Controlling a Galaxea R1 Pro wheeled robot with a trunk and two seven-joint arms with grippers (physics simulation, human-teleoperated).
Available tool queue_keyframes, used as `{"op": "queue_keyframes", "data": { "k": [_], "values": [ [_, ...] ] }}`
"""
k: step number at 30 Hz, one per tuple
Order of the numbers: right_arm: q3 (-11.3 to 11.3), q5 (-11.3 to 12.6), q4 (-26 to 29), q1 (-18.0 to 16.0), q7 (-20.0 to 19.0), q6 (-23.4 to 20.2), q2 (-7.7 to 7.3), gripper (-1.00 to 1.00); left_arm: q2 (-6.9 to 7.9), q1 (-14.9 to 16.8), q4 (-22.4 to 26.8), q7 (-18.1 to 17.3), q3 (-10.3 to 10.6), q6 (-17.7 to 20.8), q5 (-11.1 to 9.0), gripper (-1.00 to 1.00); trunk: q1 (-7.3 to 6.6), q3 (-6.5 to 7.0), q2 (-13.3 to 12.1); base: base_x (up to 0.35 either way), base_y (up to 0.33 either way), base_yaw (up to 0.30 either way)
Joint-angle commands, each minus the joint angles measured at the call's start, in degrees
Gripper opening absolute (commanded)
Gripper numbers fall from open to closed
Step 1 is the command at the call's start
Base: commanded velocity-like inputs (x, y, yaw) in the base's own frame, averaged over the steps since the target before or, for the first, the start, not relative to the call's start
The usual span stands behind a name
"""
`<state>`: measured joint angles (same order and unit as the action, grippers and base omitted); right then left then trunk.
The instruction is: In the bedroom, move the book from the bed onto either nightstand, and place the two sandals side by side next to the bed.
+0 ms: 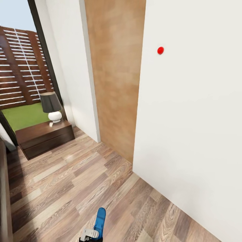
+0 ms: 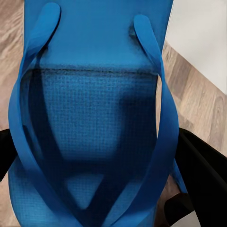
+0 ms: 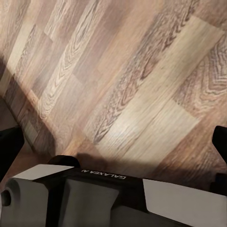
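- Clenched around one blue sandal [image 2: 94,118], my left gripper [image 2: 101,189] has its dark fingers [image 2: 203,170] on either side of the sole; in my head view the sandal [image 1: 99,218] stands up from the gripper [image 1: 90,234] at the lower edge.
- At my right gripper [image 3: 113,137], dark fingertips [image 3: 9,146] sit wide apart at the frame's edges with bare floor between them, so it is released.
- Brown plank floor [image 1: 77,188] runs under both arms, with glossy light patches.
- Walls: white wall [image 1: 191,117] close on my right, one tan wood panel [image 1: 116,77] beside it, and a tall dark-framed window [image 1: 43,57] further left looking onto a slatted fence and grass.
- One nightstand [image 1: 45,137] stands below the window, well apart from the sandal, carrying one lamp [image 1: 52,107] with a dark shade and white base.
- One small red dot [image 1: 160,50] marks the white wall.
- Counted: one sandal, one nightstand, one lamp.
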<state>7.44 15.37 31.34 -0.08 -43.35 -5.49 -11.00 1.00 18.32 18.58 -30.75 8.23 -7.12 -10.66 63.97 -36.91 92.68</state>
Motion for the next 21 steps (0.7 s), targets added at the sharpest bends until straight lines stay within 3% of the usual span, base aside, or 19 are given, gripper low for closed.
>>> {"op": "queue_keyframes", "data": {
  "k": [1,13,21],
  "values": [
    [0.1,0.5,0.0,0.0,-0.2,-0.6,-0.03,1.0,0.06,0.0,0.0,0.0,0.5,-0.3,-0.5,-1.0,0.03,-0.05,0.0,0.287,0.092,0.0],
    [0.1,0.5,0.0,0.0,-0.3,-0.6,-0.08,1.0,0.05,0.0,-0.1,0.0,0.5,-0.3,-0.5,-1.0,0.03,-0.05,0.0,0.148,0.017,0.0],
    [0.1,0.5,0.0,0.0,-0.3,-0.6,-0.08,1.0,0.01,0.0,-0.1,0.0,0.5,-0.3,-0.5,-1.0,0.03,-0.05,0.0,0.288,0.0,0.0]
  ]
}}
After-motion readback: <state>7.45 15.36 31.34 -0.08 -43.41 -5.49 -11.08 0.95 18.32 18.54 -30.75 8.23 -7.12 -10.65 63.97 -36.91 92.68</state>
